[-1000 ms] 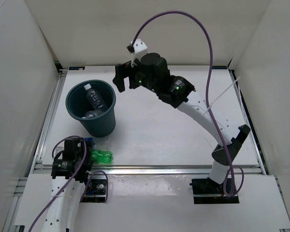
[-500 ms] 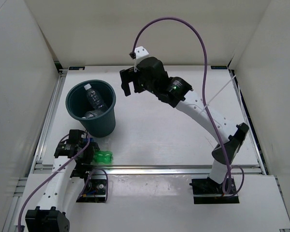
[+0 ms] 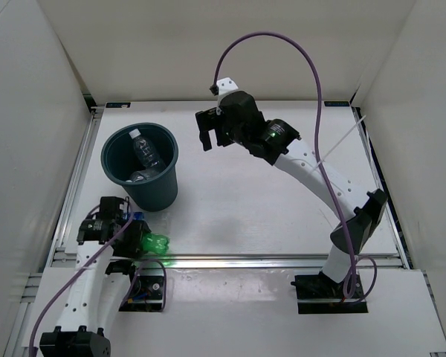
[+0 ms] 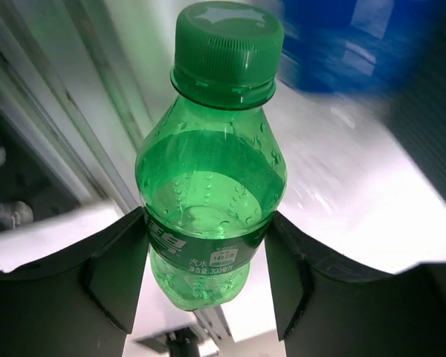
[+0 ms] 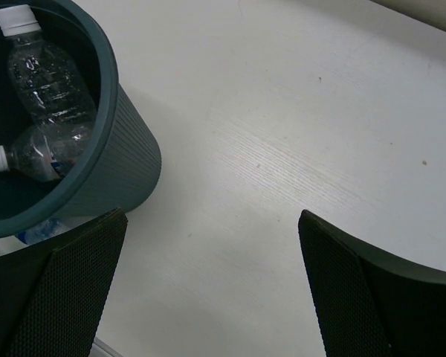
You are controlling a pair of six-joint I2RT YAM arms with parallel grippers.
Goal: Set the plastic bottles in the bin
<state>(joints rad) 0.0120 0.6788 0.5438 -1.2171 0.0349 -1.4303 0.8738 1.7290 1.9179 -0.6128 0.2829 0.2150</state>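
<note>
Between the fingers of the left hand (image 4: 208,253), the green bottle (image 4: 212,186) sits gripped.

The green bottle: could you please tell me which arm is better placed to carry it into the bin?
Left. The left gripper is closed on the green bottle beside the bin; the right gripper hangs open and empty, farther off.

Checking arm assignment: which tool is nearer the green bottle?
Left. The left tool grips the green bottle on both sides; the right tool hangs open far off, farther back than the bin and to its right.
</note>
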